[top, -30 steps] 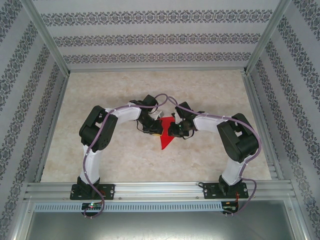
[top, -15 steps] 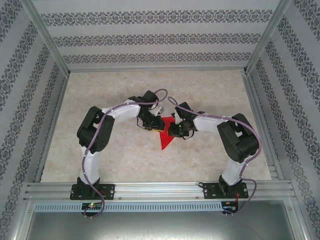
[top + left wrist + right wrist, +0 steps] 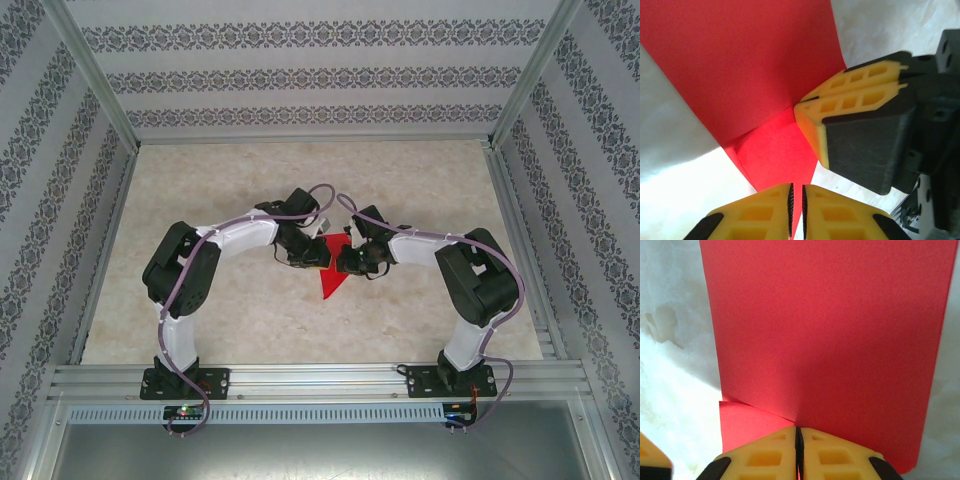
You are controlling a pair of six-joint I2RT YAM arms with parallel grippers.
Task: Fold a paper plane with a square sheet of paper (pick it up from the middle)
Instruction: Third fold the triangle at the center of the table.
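The red paper (image 3: 328,281) lies mid-table as a creased triangle with its tip toward the arms, so it is a partly folded paper plane. In the left wrist view the paper (image 3: 755,65) shows a broad upper flap over a lower layer. My left gripper (image 3: 316,258) is at its left side, jaws a narrow slit apart (image 3: 796,210), and the paper's corner shows through the slit. My right gripper (image 3: 343,262) is shut (image 3: 798,439) at the fold line of the paper (image 3: 825,330). Its tip (image 3: 799,106) meets the crease.
The pale marbled table (image 3: 420,190) has patterned walls on three sides and aluminium rails (image 3: 320,378) along the near edge. Both forearms arch inward and their wrists nearly touch over the paper. Open table lies behind and to both sides.
The left arm's elbow has swung outward and down to the left while its gripper stayed at the paper's left side. The right arm and the paper have barely moved.
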